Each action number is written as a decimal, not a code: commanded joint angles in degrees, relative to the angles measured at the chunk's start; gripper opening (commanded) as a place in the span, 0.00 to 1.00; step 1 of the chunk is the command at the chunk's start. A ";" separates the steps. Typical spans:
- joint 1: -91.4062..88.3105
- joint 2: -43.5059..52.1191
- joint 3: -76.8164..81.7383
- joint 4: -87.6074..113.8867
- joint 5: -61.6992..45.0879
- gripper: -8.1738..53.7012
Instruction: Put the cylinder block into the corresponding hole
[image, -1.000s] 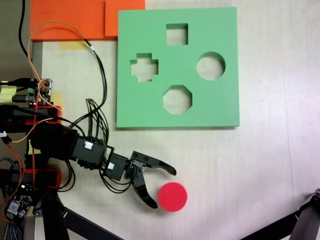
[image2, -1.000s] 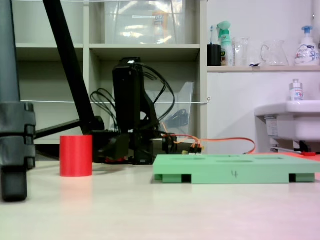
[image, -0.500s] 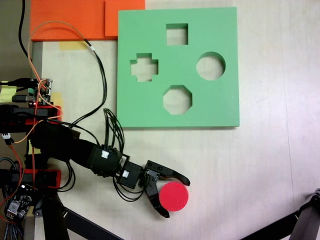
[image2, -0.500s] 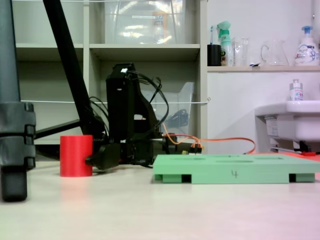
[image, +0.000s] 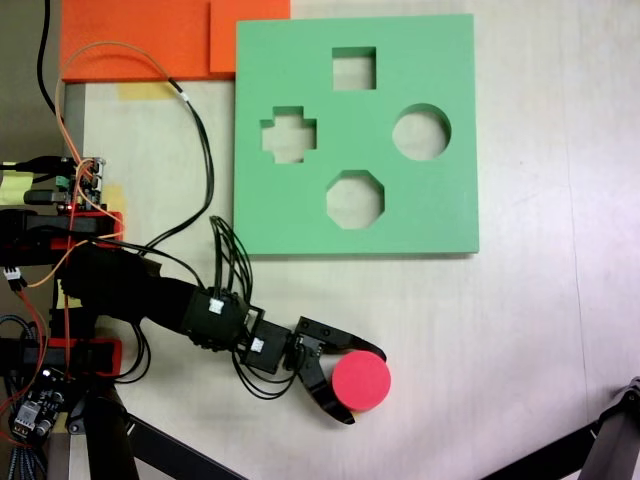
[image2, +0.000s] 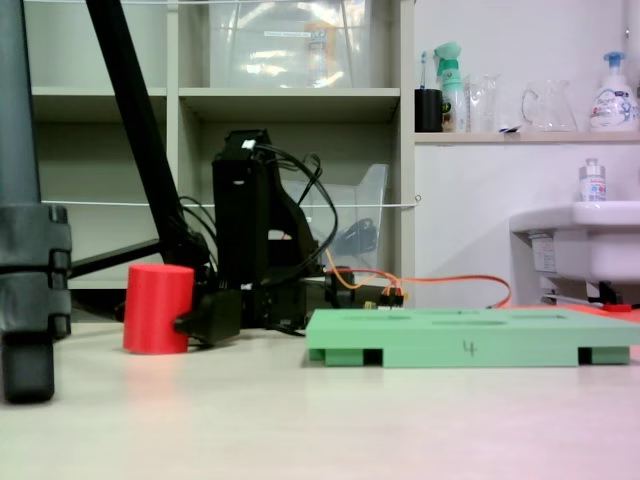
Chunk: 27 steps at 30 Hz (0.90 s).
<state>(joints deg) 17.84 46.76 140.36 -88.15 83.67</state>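
Note:
The red cylinder block (image: 361, 383) stands on the table in front of the green foam board (image: 300, 215), near the bottom of a fixed view. My gripper (image: 362, 386) reaches in from the left with one black finger on each side of the block, closed against it. In the low fixed view the cylinder block (image2: 157, 309) leans slightly, with the gripper (image2: 205, 316) pressed to its right side. The round hole (image: 421, 132) lies at the board's right side, beside the octagonal cutout (image: 355, 199) and the square cutout (image: 354, 68). It holds nothing.
A cross-shaped cutout (image: 288, 135) is on the board's left. Orange foam pieces (image: 140, 38) lie at the top left. Cables and the arm's base (image: 60, 250) fill the left edge. Black stand legs (image: 610, 440) (image2: 28, 300) sit near the table's corners.
The gripper moved right to the cylinder block and closed its fingers onto it. The block shifted a little to the right and now leans slightly.

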 joint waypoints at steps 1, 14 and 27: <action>-0.62 3.25 0.88 -6.06 0.35 0.64; -19.86 29.88 5.10 -2.99 3.96 0.62; -46.93 25.22 -17.58 27.69 5.10 0.61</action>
<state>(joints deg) -27.16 71.10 125.24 -60.38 87.80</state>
